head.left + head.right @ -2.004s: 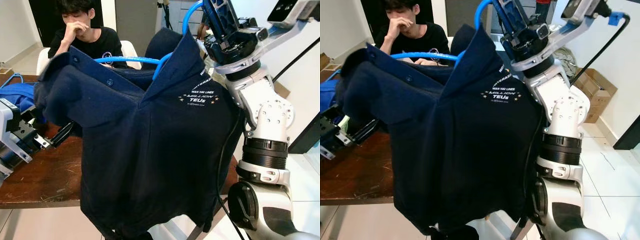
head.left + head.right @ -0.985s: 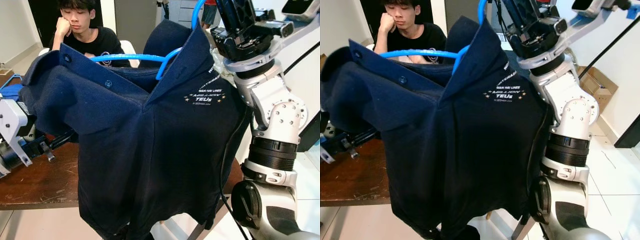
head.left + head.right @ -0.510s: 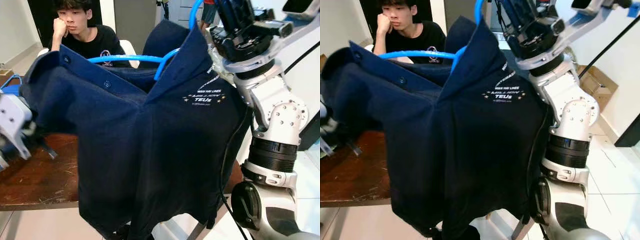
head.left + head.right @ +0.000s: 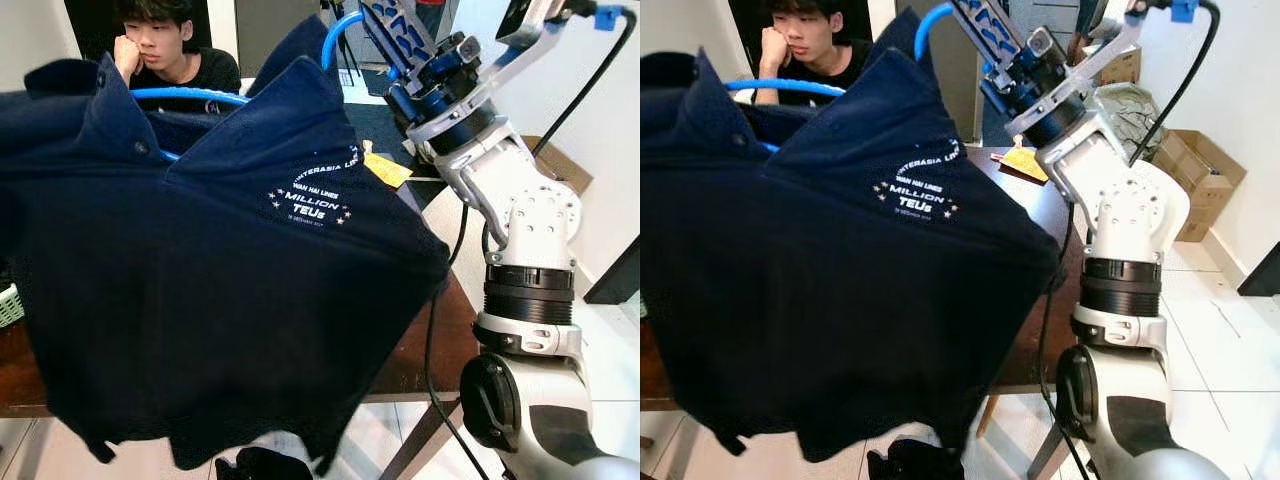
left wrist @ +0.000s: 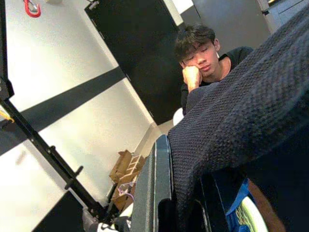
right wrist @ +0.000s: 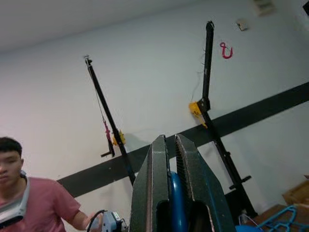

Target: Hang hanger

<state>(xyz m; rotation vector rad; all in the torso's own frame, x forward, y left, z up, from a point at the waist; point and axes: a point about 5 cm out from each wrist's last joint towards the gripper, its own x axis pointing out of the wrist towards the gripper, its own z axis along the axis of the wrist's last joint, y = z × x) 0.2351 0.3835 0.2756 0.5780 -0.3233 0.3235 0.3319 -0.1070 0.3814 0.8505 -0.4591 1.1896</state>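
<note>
A navy polo shirt (image 4: 220,290) with white chest lettering hangs on a blue hanger (image 4: 190,94), held up over the table. My right gripper (image 4: 385,25) is raised at the upper right, shut on the hanger's blue hook (image 6: 176,208). In the left wrist view, my left gripper (image 5: 181,208) has the shirt's knitted fabric (image 5: 231,125) draped between its black fingers (image 5: 154,193) and looks shut on it. The shirt spreads wide to the left and hides much of the table.
A person (image 4: 160,45) sits behind the brown table (image 4: 440,340), chin on hand. A yellow item (image 4: 385,170) lies on the table. A cardboard box (image 4: 560,160) stands at the right wall. A green basket (image 4: 8,305) sits at the left edge.
The view has hardly moved. The shirt now spreads wider to the left, and my left gripper has gone from under the sleeve onto the fabric. The right gripper keeps the hook.
</note>
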